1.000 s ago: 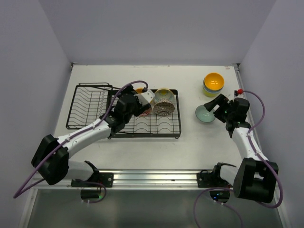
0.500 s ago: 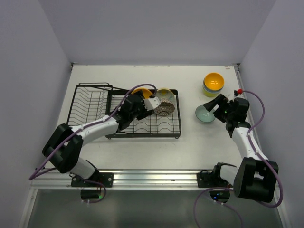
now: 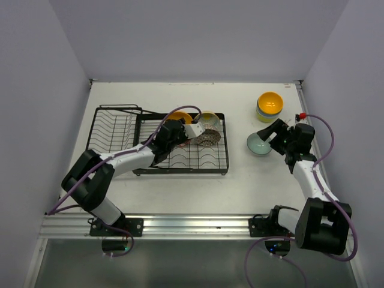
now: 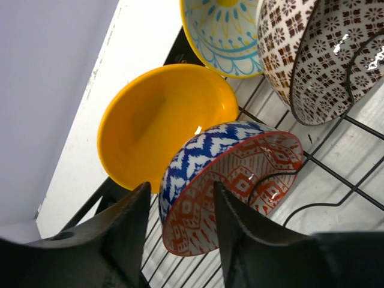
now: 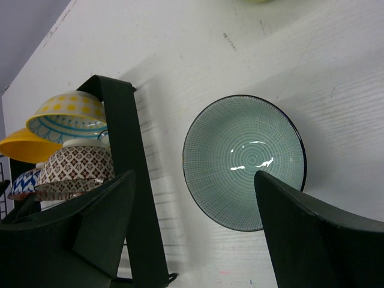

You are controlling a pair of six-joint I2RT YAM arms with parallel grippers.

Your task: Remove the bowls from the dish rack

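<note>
Straddling the rim of a blue-and-red bowl [image 4: 228, 180] in the middle of the dish rack [image 3: 114, 129], the left gripper [image 4: 180, 187], fingers half-spread, likely needed a deeper, squarer bite before lifting clear of the yellow bowl [image 4: 162, 120].

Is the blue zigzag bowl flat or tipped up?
Tipped up. The bowl rests on its edge in the rack, its opening facing sideways.

Light: you get bright, even overhead light on the white tabletop [image 3: 180, 186].
Shadows: soft and faint, beside the dish rack [image 5: 126, 150].
Glare: small glints on the teal bowl [image 5: 243, 162] and the brown patterned bowl [image 4: 312, 54].
Focus: your near fingers [image 4: 120, 240] are dark and soft-edged.
</note>
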